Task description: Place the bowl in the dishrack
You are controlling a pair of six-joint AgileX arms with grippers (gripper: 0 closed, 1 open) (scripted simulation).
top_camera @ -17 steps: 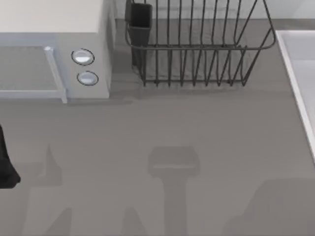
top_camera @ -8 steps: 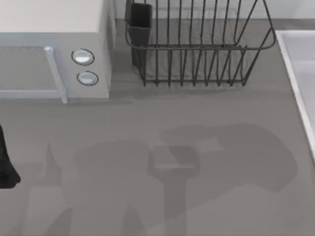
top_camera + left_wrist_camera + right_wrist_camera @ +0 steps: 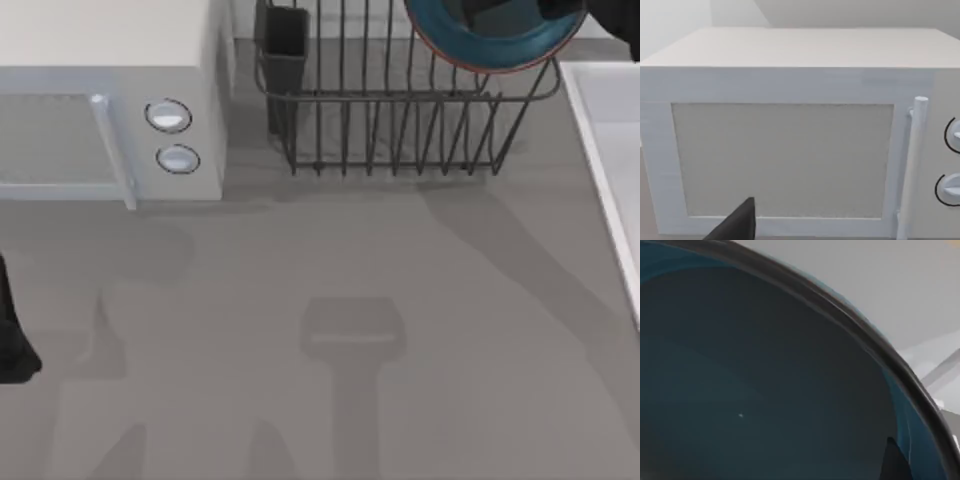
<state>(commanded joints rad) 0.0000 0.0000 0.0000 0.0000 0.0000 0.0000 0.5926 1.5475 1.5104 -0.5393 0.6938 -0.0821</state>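
Bowl [image 3: 480, 45]: round, shallow, dark teal-blue inside, thin reddish-brown rim; over the dishrack's [image 3: 400, 130] right part, at the table's [image 3: 400, 300] far edge. Right gripper [image 3: 525, 12]: dark mass over the bowl; apparently carrying it, grip not discernible. Right wrist view: bowl interior [image 3: 765, 390] close up, one dark fingertip [image 3: 896, 460]. Left wrist view: white microwave [image 3: 790, 75] front, dark left-gripper finger [image 3: 740, 225]; its opening cannot be told. Left arm [image 3: 12, 340]: parked at the table's left edge.
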